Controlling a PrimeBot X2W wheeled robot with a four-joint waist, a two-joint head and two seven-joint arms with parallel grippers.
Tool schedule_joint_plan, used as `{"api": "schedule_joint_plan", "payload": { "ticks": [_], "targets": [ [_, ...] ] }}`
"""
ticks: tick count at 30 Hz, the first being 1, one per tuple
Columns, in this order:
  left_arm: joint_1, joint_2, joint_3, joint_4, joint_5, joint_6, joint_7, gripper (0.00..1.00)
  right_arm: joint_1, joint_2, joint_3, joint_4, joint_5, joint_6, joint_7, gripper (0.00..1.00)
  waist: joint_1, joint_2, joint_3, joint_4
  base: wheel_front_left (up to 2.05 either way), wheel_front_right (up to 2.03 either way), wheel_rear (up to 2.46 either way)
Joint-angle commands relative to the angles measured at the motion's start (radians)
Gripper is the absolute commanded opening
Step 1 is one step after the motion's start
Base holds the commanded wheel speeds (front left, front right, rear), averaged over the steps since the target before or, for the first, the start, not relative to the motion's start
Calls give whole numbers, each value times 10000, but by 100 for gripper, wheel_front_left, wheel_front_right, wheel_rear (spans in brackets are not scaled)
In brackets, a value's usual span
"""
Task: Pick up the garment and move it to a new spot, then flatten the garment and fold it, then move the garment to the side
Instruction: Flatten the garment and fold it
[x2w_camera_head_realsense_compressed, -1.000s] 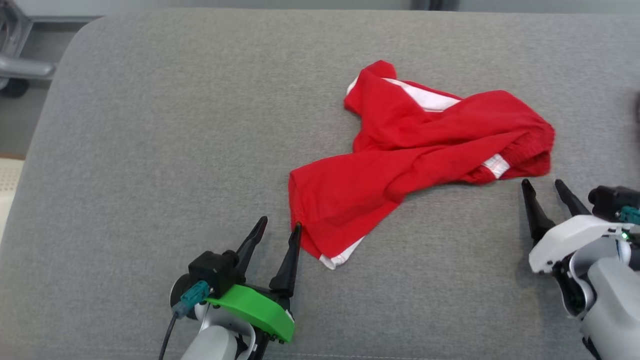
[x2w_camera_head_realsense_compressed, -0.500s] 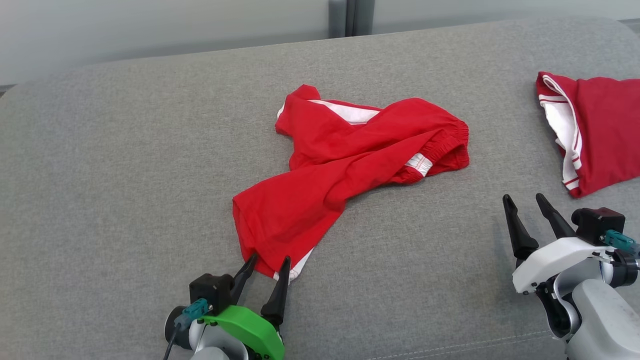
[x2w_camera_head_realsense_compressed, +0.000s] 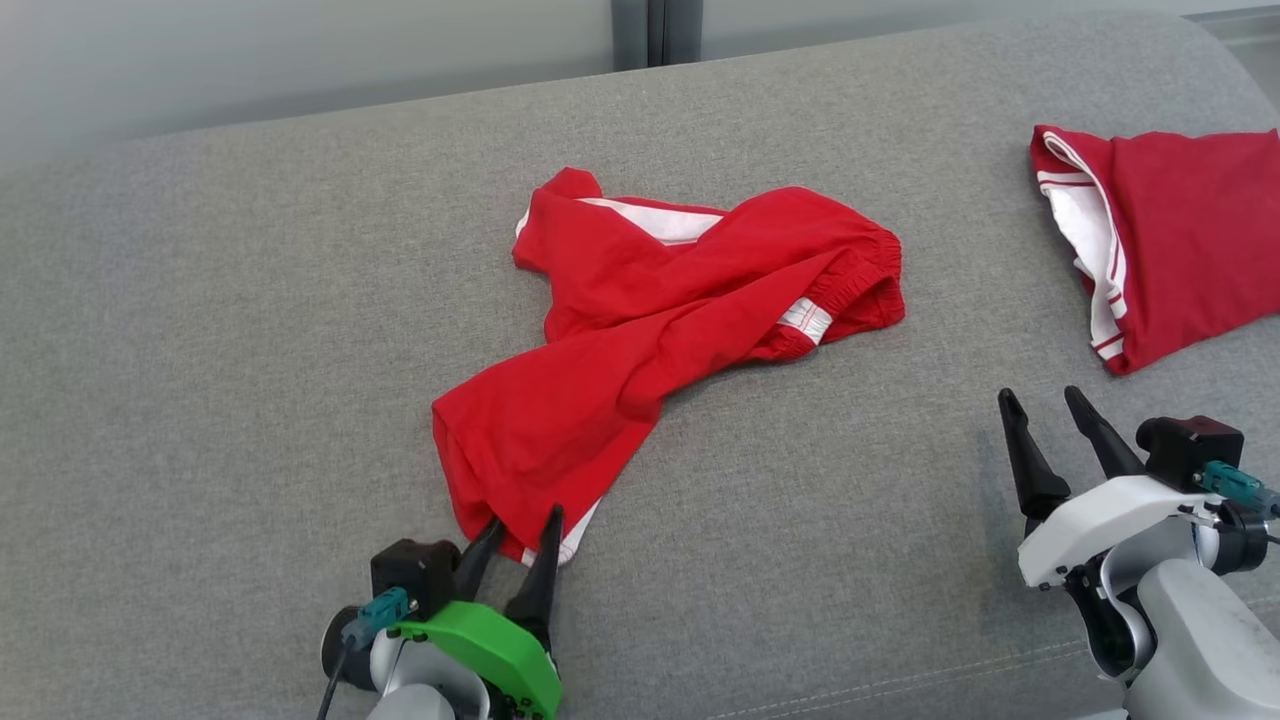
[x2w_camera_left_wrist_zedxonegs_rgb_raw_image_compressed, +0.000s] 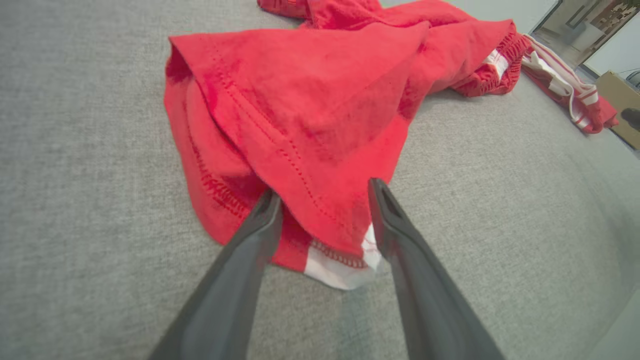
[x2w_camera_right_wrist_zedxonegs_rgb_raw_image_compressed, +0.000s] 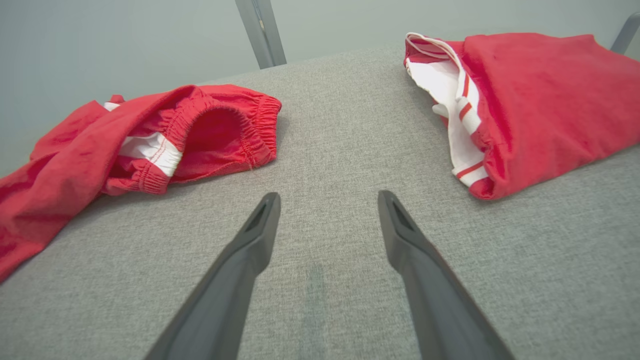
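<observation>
The grey upholstered surface (x2w_camera_head_realsense_compressed: 200, 350) runs across your whole head view and gives you plenty of bare room, toward 9 o'clock above all, for the new spot that the task asks for.

The red shorts (x2w_camera_head_realsense_compressed: 640, 330) lie crumpled at the middle of it. They are twisted on themselves, with the elastic waistband (x2w_camera_head_realsense_compressed: 860, 280) out toward 2 o'clock and one leg trailing down toward 7 o'clock. That trailing leg is the part nearest you, which is probably why the grasp is lined up there rather than at the bunched waist.

A folded red garment (x2w_camera_head_realsense_compressed: 1180, 240) with white stripes sits well apart at 2 o'clock, near the edge. It looks like a finished piece parked aside, so leave it alone.

Your right end effector (x2w_camera_head_realsense_compressed: 1038, 394) hangs at 4 o'clock over bare fabric. Its jaws are wide and it holds nothing, waiting clear of both garments.

Your left end effector (x2w_camera_head_realsense_compressed: 525, 516), on its green mount (x2w_camera_head_realsense_compressed: 480, 645), is at 6 o'clock. Its jaws are apart and straddle the leg's white-trimmed hem corner (x2w_camera_left_wrist_zedxonegs_rgb_raw_image_compressed: 340, 270). In the left wrist view the cloth rises between the fingers and is not yet pinched.

I judge this to be the moment of taking hold. A corner grip like this should let the shorts untwist as you lift.
</observation>
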Motion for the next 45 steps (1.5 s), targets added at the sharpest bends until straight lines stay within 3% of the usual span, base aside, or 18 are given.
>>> {"api": "schedule_joint_plan", "payload": {
  "ticks": [1, 6, 11, 15, 28, 38, 39, 40, 41, 42, 45],
  "targets": [
    [-149, 48, 35, -91, 99, -15, 2, 0, 12, 12, -37, -32, -23, -13, 1, 100, 0, -1, 21, 12, 0, 0, 0],
    [-194, 49, 317, -1201, 464, -17, 2, 0, 19, 34, -141, -28, 45, -13, 1, 100, 0, -1, 100, 126, 0, 0, 0],
    [-283, 49, 1225, -2699, 625, -18, 2, 0, 72, 95, -281, 37, -7, -13, 1, 100, 0, -1, 191, 332, 0, 0, 0],
    [-544, 48, 1749, -3070, 673, -18, 2, 0, 13, 228, -218, 81, -10, -13, 1, 100, 0, -1, 260, 436, 0, 0, 0],
    [-2582, 47, 3547, -548, 2056, -13, 2, 0, -482, 309, 467, -192, 183, -13, 1, 100, 0, -1, 883, -13, 0, 0, 0],
    [-3806, 335, 4683, 1288, 2972, 243, 2, 0, -817, 362, 1180, -551, 471, -13, 1, 100, 0, -1, 1471, -708, 0, 0, 0],
    [-3841, 343, 4728, 1430, 3048, 226, 2, 7, -838, 345, 1254, -605, 507, -13, 1, 100, 0, -1, 1493, -734, 0, 0, 0],
    [-3851, 337, 4768, 1527, 3112, 217, 2, 36, -846, 329, 1305, -658, 562, -13, 1, 100, 0, -1, 1506, -748, 0, 0, 0],
    [-3851, 337, 4768, 1527, 3112, 217, 2, 36, -846, 329, 1305, -658, 562, -13, 1, 100, 0, -1, 1506, -748, 0, 0, 0],
    [-3812, 324, 4832, 1642, 3123, 221, 2, 100, -850, 318, 1361, -708, 609, -13, 1, 100, 0, -1, 1511, -746, 0, 0, 0],
    [-3555, 240, 4914, 1753, 3235, 193, 2, 100, -832, 298, 1593, -939, 763, -13, 1, 100, 0, -1, 1454, -637, 0, 0, 0]
  ]
}}
